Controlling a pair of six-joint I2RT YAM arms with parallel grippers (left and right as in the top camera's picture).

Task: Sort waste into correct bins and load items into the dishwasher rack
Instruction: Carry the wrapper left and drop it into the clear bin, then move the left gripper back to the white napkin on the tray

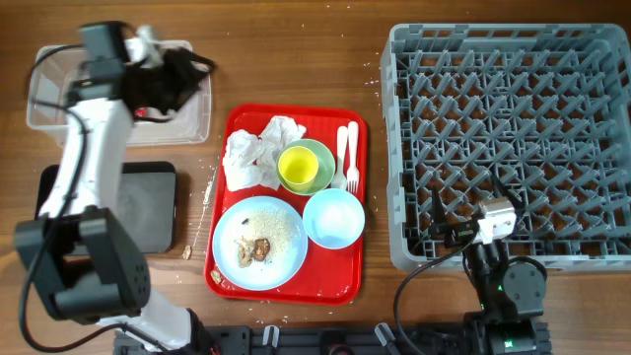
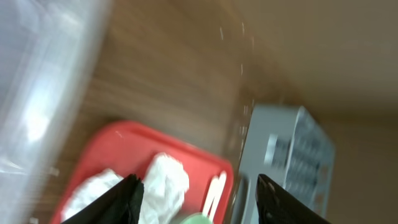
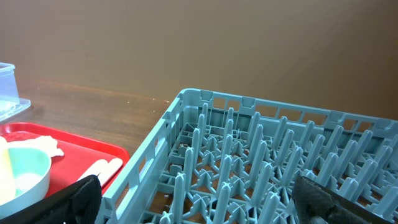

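Holding left hand (image 1: 175, 81) open and empty above clear tub (image 1: 197, 123). Holding right hand (image 1: 471, 202) wide open, empty, over near edge of rack (image 1: 513, 99).

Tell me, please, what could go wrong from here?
1. The yellow cup sits inside the pale green bowl; lifting either could drag the other along.
2. The napkins lie close beside that bowl, so a grab may nudge it.
3. The plate holds scraps and crumbs; tilting it early could spill them onto the red tray.
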